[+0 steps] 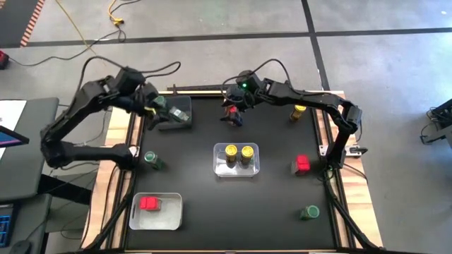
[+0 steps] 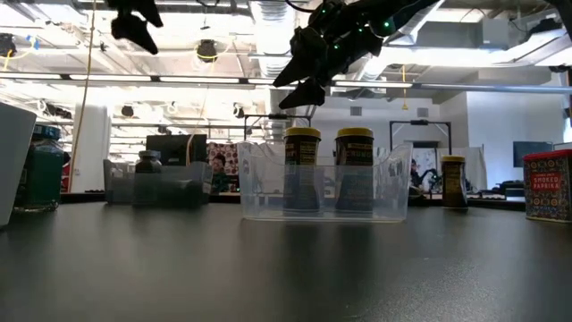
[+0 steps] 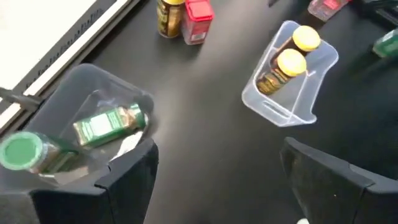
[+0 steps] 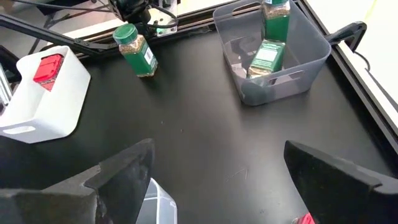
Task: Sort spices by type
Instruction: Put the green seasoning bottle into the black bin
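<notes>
The left hand (image 1: 157, 106) is hanging spread and empty over the grey bin (image 1: 176, 113) at the tabletop's (image 1: 233, 204) far left corner, where one green-lidded jar is standing and another is lying. The right hand (image 1: 236, 99) is hovering wide open, holding nothing, above a red-topped jar (image 1: 233, 116) near the far edge. Two yellow-lidded jars (image 1: 239, 154) are standing in the centre clear bin (image 1: 236, 169).

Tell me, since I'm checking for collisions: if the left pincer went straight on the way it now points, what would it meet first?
Probably the grey bin holding two green-lidded jars. The open left pincer hangs over its near edge, so it might instead reach bare black table just beside it; depth is unclear.
</notes>
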You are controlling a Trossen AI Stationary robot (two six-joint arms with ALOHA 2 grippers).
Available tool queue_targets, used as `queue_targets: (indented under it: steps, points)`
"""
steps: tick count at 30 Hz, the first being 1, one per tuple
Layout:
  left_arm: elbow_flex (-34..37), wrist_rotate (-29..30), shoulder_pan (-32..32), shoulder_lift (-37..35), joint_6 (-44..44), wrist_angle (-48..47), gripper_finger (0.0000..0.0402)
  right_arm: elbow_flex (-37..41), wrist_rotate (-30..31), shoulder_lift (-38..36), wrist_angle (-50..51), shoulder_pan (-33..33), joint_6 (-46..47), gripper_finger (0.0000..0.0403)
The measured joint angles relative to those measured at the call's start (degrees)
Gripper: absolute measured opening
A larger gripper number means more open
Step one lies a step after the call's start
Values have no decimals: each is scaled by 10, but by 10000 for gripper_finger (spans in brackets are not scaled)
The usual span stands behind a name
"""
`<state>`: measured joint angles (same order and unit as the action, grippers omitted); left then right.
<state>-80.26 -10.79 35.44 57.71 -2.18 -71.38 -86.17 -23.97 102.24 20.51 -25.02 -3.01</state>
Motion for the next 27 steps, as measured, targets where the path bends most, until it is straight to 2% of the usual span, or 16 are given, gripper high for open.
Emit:
queue_targets:
  steps: [6, 10, 15, 20, 24, 27]
  points:
    - [71, 89, -83, -50, -75, 7, 322, 0, 0, 0, -1, 7, 0, 386]
    - [149, 114, -130, -80, -116, 49, 322, 0, 0, 0, -5, 10, 0, 386]
    - [243, 140, -182, -118, -149, 145, 322, 0, 0, 1, -8, 11, 0, 386]
    - [307, 182, -217, -152, -185, 200, 323, 0, 1, 1, -39, 22, 1, 386]
    - [336, 220, -239, -182, -222, 198, 323, 0, 49, 2, -82, 44, 0, 385]
    - [352, 245, -255, -207, -237, 199, 323, -14, 62, 3, -87, 56, 0, 380]
